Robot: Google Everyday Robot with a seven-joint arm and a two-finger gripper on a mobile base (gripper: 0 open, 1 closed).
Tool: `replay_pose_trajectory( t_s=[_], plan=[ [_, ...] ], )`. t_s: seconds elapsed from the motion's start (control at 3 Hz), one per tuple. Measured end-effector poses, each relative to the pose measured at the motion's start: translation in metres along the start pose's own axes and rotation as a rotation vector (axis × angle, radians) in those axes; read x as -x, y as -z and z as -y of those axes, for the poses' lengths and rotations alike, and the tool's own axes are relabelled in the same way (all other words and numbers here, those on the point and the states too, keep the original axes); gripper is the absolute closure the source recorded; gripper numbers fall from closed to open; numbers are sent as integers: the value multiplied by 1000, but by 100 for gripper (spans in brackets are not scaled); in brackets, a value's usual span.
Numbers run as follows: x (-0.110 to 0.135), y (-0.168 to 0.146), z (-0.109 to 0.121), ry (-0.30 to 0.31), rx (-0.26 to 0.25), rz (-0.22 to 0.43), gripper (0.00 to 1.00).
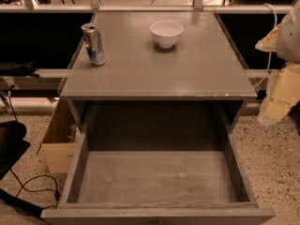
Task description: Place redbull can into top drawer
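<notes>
Hanging at the right border of the view, just past the right edge of the tabletop [187, 74] and above the speckled floor [276, 172]: the gripper [275, 100], well apart from everything on the table. Spread or pressed together: spread.

Standing on its base well to the left of the jaws and somewhat farther back, close to the tabletop's left edge: the can [93, 44], pull-tab end up, silver with blue patches, touching nothing but the tabletop, not in the drawer [75, 170].

Sitting upright between the can and the jaws, a little farther back than both: a white bowl [166, 33], well apart from the can.

Lying pulled wide open below and to the left of the jaws, nearer the camera than the tabletop: the drawer, showing a bare flat bottom and thick side walls, its front rail reaching the lower border of the view.

Resting on the floor far to the left of the jaws, just beside the drawer's left wall: a cardboard box [56, 146], with a black cable [35, 184] trailing in front of it.
</notes>
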State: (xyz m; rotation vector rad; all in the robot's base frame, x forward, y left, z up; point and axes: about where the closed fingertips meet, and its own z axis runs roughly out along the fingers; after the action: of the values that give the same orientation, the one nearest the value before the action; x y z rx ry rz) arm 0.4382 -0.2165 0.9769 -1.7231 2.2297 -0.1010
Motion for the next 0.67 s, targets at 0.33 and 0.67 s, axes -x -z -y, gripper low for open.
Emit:
replay_pose_trajectory(
  t_s=[0.33,0.67],
  plan=[
    [0,0,0,0,0,0,0],
    [21,-9,12,9,-21,94,0]
  ],
)
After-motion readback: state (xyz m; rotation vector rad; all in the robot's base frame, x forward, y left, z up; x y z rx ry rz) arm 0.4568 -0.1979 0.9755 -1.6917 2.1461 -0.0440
